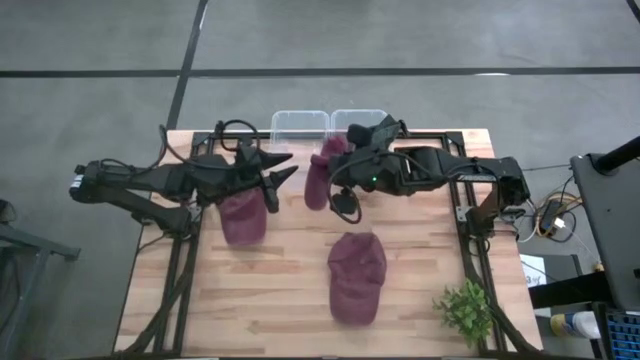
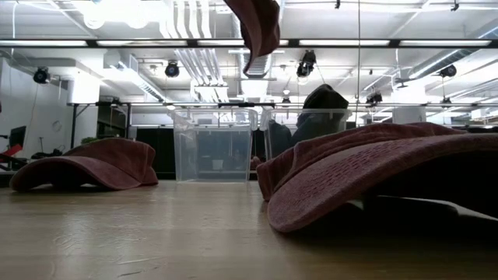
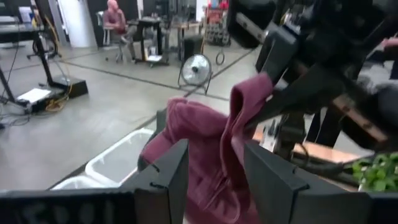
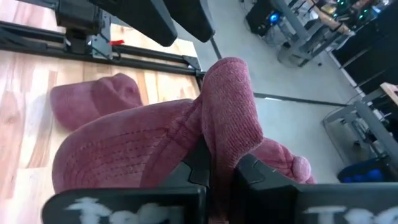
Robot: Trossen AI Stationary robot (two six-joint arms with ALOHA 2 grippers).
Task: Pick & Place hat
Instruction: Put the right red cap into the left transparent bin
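Hat (image 1: 319, 180) hangs above the surface (image 1: 290, 290), pinched in the right claw (image 1: 330, 172), long axis running 12 to 6. Clear bins (image 1: 300, 125) lie just at its 12 o'clock; left claw (image 1: 283, 170), parted and empty, waits at its 9

The table (image 1: 300, 290) is viewed from directly overhead in the high view and level from its surface in the low view. The lifted hat (image 3: 205, 155) is seen close up by both wrist cameras.
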